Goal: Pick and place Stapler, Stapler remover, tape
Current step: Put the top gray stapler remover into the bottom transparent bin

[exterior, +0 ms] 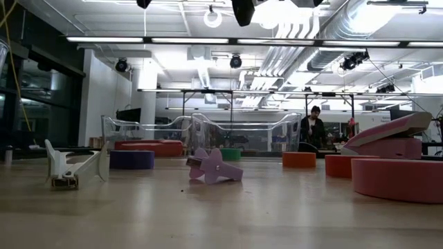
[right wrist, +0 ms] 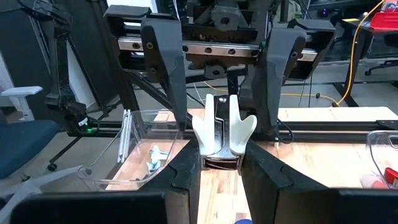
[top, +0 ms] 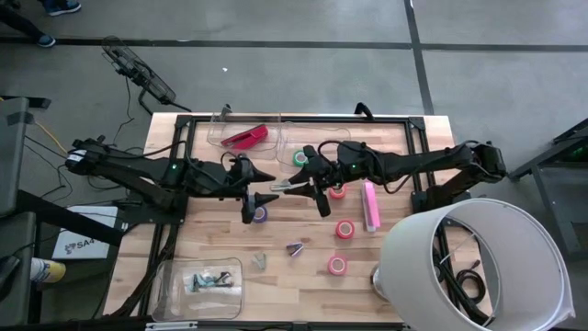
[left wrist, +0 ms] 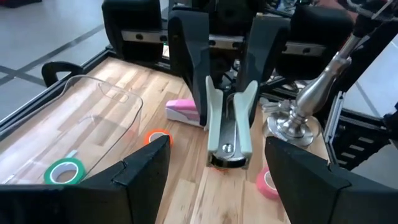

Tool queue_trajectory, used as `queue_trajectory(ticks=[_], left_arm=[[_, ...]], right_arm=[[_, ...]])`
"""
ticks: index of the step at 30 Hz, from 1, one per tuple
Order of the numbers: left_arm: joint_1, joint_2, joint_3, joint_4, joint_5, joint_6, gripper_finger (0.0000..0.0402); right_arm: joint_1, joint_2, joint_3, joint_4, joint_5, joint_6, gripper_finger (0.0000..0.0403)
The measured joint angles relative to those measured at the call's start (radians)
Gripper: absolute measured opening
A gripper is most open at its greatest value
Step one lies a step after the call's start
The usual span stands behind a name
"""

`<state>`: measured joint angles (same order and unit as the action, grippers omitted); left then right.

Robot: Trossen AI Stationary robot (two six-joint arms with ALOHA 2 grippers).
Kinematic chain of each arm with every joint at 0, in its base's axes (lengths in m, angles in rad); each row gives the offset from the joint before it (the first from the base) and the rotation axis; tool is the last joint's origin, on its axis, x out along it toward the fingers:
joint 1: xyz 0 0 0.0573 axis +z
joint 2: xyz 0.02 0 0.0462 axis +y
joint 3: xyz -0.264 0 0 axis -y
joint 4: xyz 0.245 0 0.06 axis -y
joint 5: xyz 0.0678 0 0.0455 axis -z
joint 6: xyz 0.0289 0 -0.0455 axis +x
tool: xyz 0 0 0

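Above the table's middle, the right gripper (top: 296, 187) clasps a staple remover (right wrist: 222, 132); the left gripper (top: 266, 199) faces it, released.

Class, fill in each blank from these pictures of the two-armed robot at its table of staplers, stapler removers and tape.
1. The right gripper is shut on a white ____.
2. The left gripper, facing it, is ____.
3. The stapler lying on the bare table is coloured ____.
4. The tape roll inside the clear tray is coloured ____.

Missing words: stapler remover; open; pink; green.
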<state>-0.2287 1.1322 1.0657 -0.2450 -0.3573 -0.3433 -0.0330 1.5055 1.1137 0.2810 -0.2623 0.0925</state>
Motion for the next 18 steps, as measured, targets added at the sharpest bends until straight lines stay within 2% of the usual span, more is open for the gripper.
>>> queue_trajectory(ticks=[11, 18], left_arm=[[0.0, 0.0, 0.0, 0.011, -0.024, 0.006, 0.0257], [0.0, 0.0, 0.0, 0.011, -0.02, 0.006, 0.0209]], right_arm=[[-0.003, 0.0, 0.0, -0.009, 0.0, -0.008, 0.0078], [-0.009, 0.0, 0.0, -0.015, 0.001, -0.015, 0.0078]])
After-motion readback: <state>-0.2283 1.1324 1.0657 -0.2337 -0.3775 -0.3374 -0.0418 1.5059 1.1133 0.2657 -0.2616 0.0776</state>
